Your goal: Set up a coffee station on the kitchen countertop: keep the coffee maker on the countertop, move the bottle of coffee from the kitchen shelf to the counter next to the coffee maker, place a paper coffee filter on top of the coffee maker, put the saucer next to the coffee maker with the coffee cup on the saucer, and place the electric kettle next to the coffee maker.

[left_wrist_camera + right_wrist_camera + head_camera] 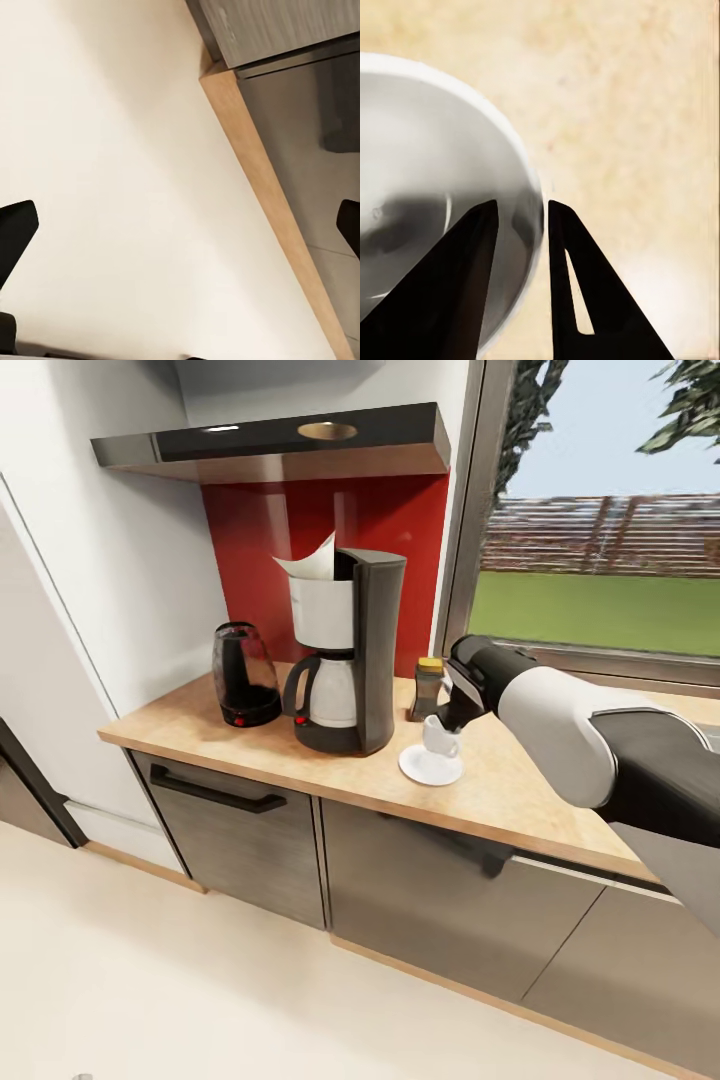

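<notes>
On the kitchen countertop [520, 790] stands the coffee maker [365, 650] with the paper coffee filter [312, 563] in its top. To its left stands the electric kettle [245, 675]; the bottle of coffee [428, 688] stands on its other side. In front of the bottle lies the saucer [415, 768], and the coffee cup [438, 738] is tilted just above it. My right gripper [450, 718] holds the cup. The right wrist view shows that gripper [521, 214] shut on the cup [427, 172] rim, one finger inside. My left gripper [187, 214] is open over the floor. The kitchen shelf is out of view.
A dark range hood [300, 445] juts out above the coffee maker, over a red backsplash [400, 530]. A window [600, 510] lies behind the right arm. Grey cabinet fronts [240, 830] run under the worktop. The left wrist view looks at pale floor [112, 150] and a wooden plinth [255, 172].
</notes>
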Tool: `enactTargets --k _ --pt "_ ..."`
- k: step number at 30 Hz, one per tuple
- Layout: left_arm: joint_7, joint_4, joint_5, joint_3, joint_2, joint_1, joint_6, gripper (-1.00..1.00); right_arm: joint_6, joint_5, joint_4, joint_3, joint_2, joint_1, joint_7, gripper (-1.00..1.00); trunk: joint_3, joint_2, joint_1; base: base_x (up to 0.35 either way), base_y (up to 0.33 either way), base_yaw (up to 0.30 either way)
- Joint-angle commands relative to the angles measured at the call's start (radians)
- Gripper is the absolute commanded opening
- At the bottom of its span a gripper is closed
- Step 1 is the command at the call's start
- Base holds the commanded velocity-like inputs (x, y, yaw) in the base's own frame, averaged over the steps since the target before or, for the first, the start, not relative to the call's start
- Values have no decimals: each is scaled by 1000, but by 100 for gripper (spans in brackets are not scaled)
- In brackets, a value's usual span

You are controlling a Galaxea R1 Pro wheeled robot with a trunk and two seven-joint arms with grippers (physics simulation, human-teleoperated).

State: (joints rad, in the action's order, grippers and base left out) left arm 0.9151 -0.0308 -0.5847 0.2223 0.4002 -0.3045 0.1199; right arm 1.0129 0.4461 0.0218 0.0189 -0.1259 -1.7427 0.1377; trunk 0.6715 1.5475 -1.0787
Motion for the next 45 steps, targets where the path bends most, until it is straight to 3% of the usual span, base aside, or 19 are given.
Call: enactTargets --k 1,8,16,45 --pt "4 0 2 8 0 0 10 100 1 9 3 0 0 -1 -10 -100 1 1 0 0 0 0" --pt "4 0 2 8 0 0 10 100 1 8 8 0 -3 -1 -44 -100 1 1 0 0 0 0" --pt "4 0 2 8 0 0 10 100 1 8 19 0 -24 -1 -46 -100 1 1 0 0 49 0" --pt "4 0 2 8 0 0 10 100 1 8 29 -4 -26 -1 -47 -100 1 1 0 0 9 0"
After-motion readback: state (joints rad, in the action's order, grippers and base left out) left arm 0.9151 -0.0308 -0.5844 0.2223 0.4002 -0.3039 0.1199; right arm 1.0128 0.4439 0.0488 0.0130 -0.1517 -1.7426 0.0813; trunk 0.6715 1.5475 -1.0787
